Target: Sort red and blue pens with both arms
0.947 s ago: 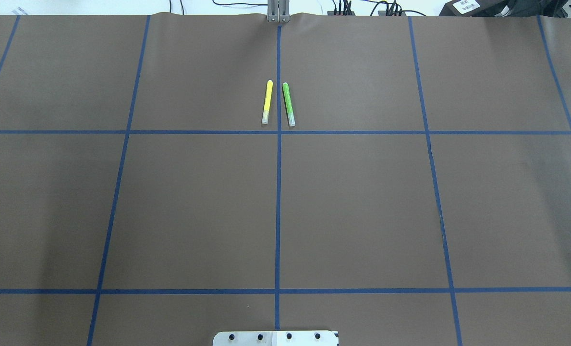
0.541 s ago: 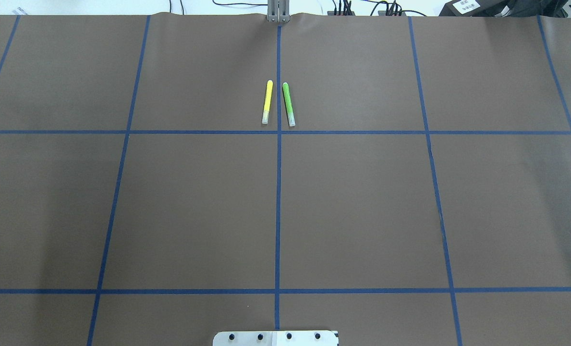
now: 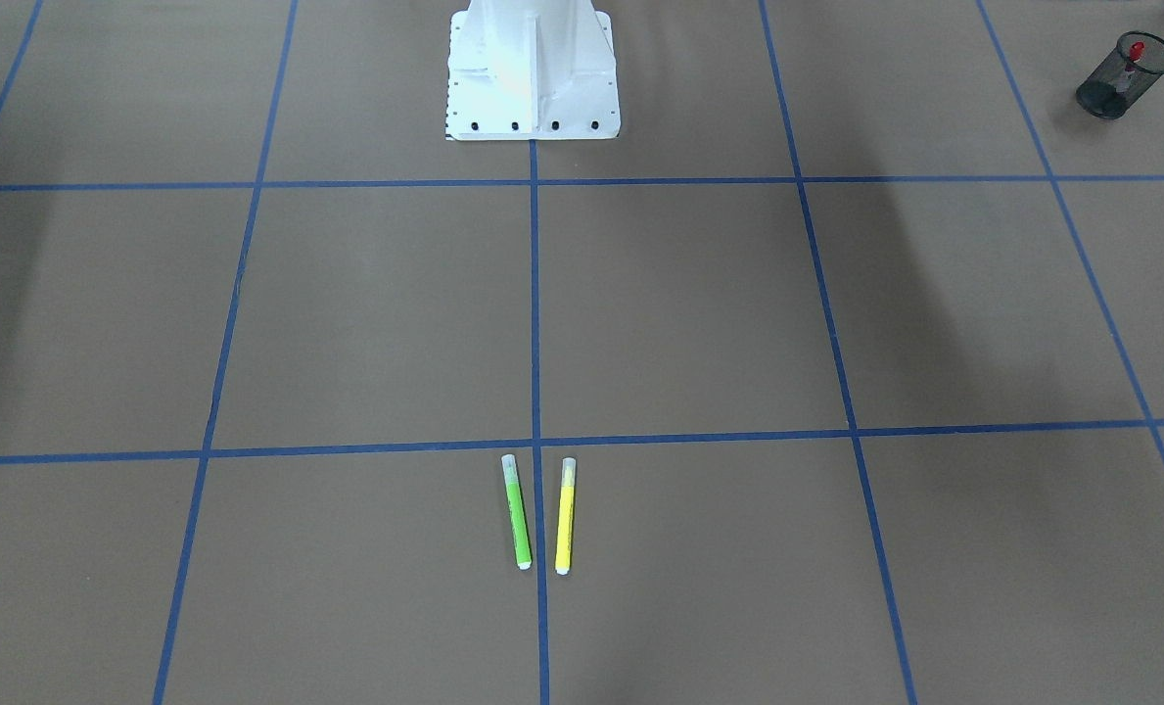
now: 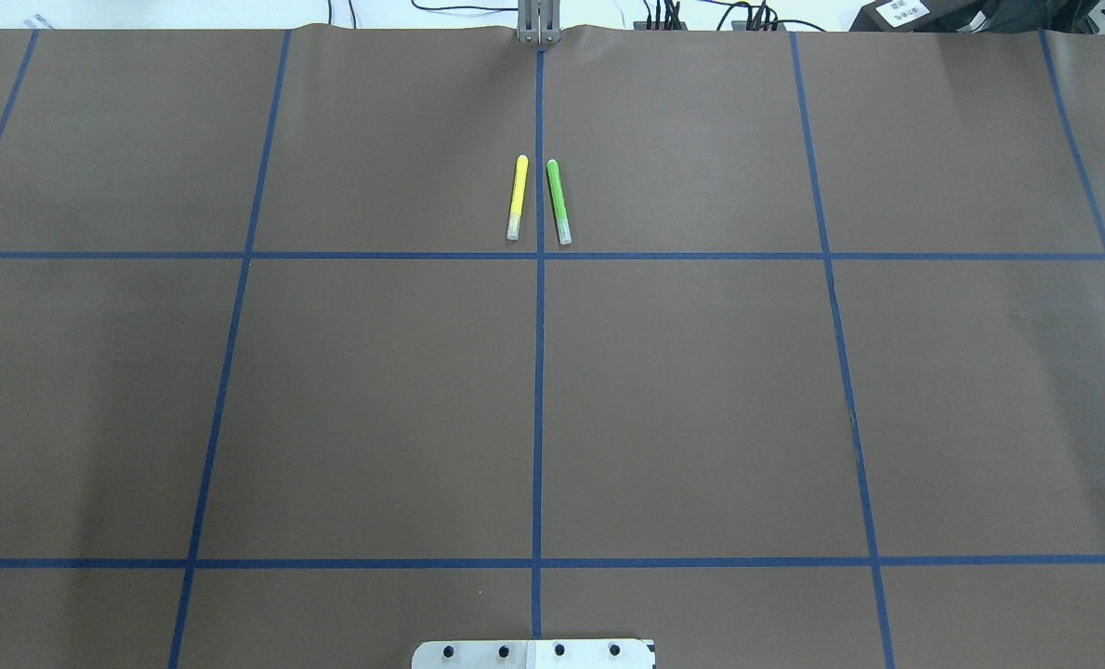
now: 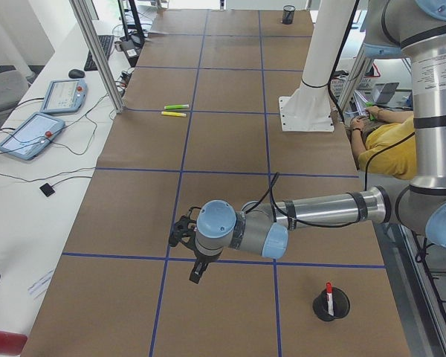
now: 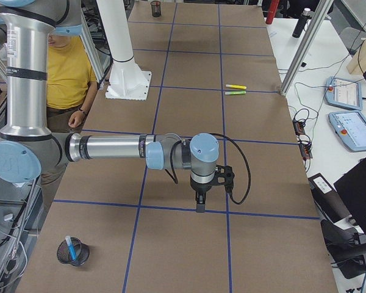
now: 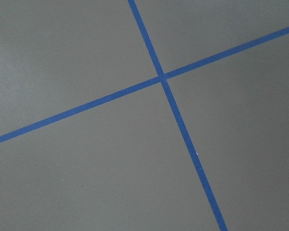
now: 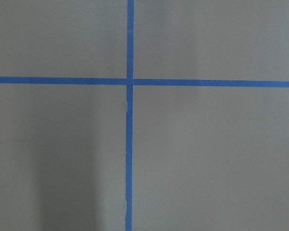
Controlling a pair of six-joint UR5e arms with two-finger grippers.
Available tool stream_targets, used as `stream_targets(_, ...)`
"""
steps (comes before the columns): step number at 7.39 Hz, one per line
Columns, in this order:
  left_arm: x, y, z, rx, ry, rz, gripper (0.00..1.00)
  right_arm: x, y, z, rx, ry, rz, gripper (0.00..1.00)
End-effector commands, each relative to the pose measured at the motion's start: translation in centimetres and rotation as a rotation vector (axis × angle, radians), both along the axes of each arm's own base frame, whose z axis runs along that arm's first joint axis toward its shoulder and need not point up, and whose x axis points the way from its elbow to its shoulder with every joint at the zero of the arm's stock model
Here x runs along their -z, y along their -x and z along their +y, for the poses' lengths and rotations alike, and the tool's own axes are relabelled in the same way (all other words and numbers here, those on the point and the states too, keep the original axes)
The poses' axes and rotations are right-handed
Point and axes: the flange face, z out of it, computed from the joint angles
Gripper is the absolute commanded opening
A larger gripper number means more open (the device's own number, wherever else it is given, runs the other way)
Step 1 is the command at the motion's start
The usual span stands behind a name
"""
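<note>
A red pen (image 5: 328,292) stands in a black mesh cup (image 5: 331,305) near the table's left end; the same pen (image 3: 1136,49) shows at the top right of the front-facing view. A blue pen (image 6: 70,245) stands in another black cup (image 6: 72,251) at the right end. My left gripper (image 5: 195,276) points down over a tape line, a grid cell away from the red pen's cup. My right gripper (image 6: 199,206) points down over a tape line, well to the side of the blue pen's cup. Both show only in side views, so I cannot tell open or shut.
A yellow highlighter (image 4: 517,197) and a green highlighter (image 4: 559,202) lie side by side at the table's far middle. The white pedestal (image 3: 533,69) stands at the robot's edge. A person in a yellow shirt (image 6: 67,67) sits behind it. Blue tape lines grid the brown table.
</note>
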Motion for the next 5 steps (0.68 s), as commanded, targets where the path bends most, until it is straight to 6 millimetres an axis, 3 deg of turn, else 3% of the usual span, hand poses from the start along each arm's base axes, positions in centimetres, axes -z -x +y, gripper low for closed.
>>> stream_targets(1, 0.07, 0.00, -0.08, 0.000, -0.002, 0.000, 1.00, 0.03, 0.45, -0.06, 0.010, 0.000, -0.001, 1.00)
stream_targets(5, 0.09, -0.01, -0.08, 0.000, -0.003, 0.001, 1.00, 0.06, 0.77, -0.09, 0.015, 0.001, -0.005, 1.00)
